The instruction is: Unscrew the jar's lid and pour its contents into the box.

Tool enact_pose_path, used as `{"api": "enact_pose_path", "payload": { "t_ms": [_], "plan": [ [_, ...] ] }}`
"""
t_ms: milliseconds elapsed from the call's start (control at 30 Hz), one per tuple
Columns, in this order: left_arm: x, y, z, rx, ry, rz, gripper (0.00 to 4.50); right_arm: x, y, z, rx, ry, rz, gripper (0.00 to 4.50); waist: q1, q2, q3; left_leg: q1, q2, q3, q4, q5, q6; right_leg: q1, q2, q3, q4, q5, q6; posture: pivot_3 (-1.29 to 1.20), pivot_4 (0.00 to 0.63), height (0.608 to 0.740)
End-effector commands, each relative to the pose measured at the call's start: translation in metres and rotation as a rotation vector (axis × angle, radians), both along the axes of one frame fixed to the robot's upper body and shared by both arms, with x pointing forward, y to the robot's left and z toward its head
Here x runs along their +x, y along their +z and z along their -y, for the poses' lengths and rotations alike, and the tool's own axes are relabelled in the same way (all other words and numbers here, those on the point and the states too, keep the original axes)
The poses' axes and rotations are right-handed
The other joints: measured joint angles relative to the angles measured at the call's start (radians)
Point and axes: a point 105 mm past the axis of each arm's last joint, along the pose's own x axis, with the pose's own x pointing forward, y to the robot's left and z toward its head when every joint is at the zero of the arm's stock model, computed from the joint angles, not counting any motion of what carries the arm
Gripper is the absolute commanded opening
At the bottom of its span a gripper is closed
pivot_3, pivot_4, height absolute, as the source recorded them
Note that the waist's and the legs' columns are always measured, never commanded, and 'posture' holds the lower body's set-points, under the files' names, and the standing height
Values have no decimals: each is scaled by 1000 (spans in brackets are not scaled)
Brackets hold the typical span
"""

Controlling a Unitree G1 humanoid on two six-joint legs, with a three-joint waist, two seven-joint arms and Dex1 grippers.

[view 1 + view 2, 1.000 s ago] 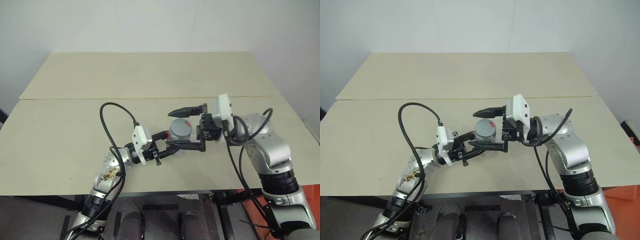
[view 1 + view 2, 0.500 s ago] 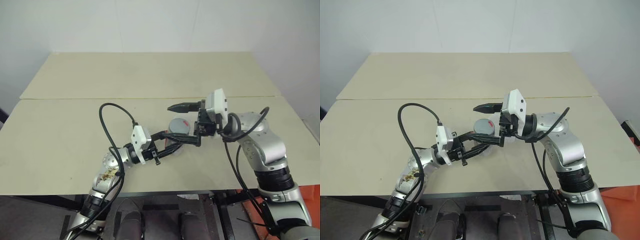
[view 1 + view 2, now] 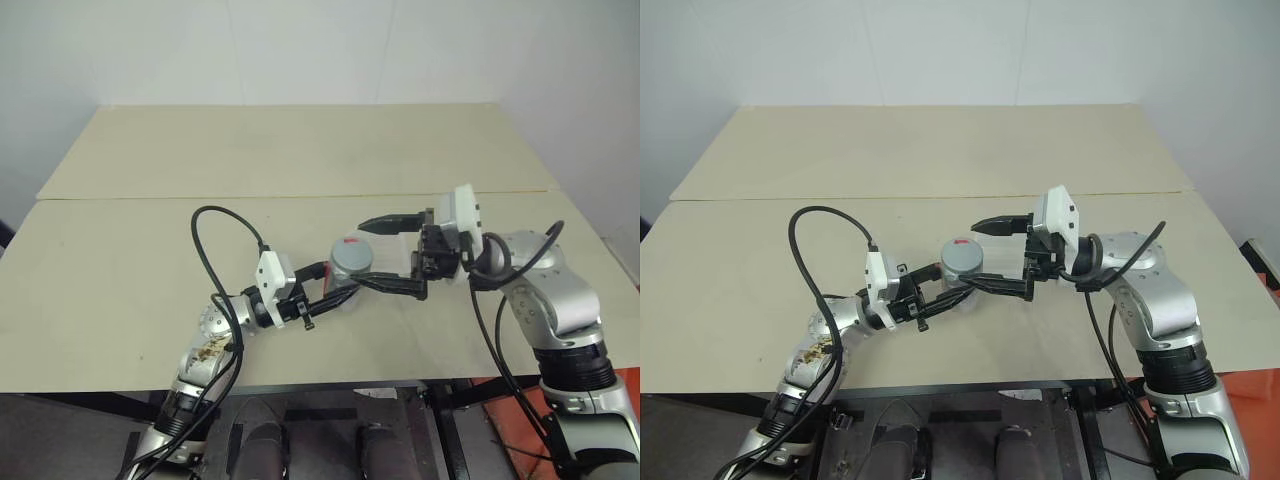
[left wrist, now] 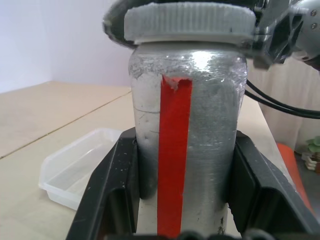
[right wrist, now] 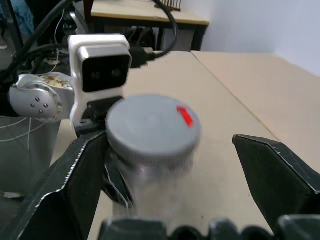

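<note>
- left gripper (image 3: 335, 288) is clamped on the jar (image 4: 187, 150), holding it upright above the table (image 3: 120, 250).
- lid (image 3: 353, 256) sits on the jar's mouth, a red mark on its top.
- right gripper (image 3: 392, 254) is spread wide beside the lid, one finger on either side, touching neither.
- box (image 4: 80, 165) lies on the table just beyond the jar.

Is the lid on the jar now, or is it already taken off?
On. The grey lid sits on the jar, which the left gripper holds upright; the right gripper is open around it.
</note>
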Motion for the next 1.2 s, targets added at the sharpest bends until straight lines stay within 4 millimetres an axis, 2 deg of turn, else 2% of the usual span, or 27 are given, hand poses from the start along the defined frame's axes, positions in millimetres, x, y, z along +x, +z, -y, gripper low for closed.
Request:
{"api": "enact_pose_path", "payload": {
  "t_ms": [33,300,500,633,800,1100,1200],
  "plan": [
    [-5,10,-1,-23,-22,56,1935,0,14,10,15,-19,56,4500,1,0,0,0,0,0,0,0,0,0,0,0,0,0,0,0,150,740],
    [-5,9,-1,-23,-16,61,1935,-3,15,17,3,-11,62,4500,1,0,0,0,0,0,0,0,0,0,0,0,0,0,0,0,150,740],
    [-4,9,3,-30,-12,63,1935,-19,13,20,-42,77,51,4500,3,0,0,0,0,0,0,0,0,0,0,0,0,0,0,0,150,740],
    [-3,8,6,-28,-13,71,1935,-24,21,11,-4,102,79,4500,1,0,0,0,0,0,0,0,0,0,0,0,0,0,0,0,150,740],
    [-4,9,11,-32,-15,75,1935,-19,27,-5,30,78,108,4500,0,0,0,0,0,-1,0,0,0,0,0,0,0,0,0,0,150,740],
    [-5,5,16,-14,-21,77,1935,-17,25,-29,50,113,114,4500,1,0,0,0,0,0,0,0,0,0,0,0,0,0,0,0,150,740],
    [-6,5,17,-16,-24,81,1935,-13,24,-31,57,102,105,4500,1,0,0,0,0,0,0,0,0,0,0,0,0,0,0,0,150,740]
  ]
}}
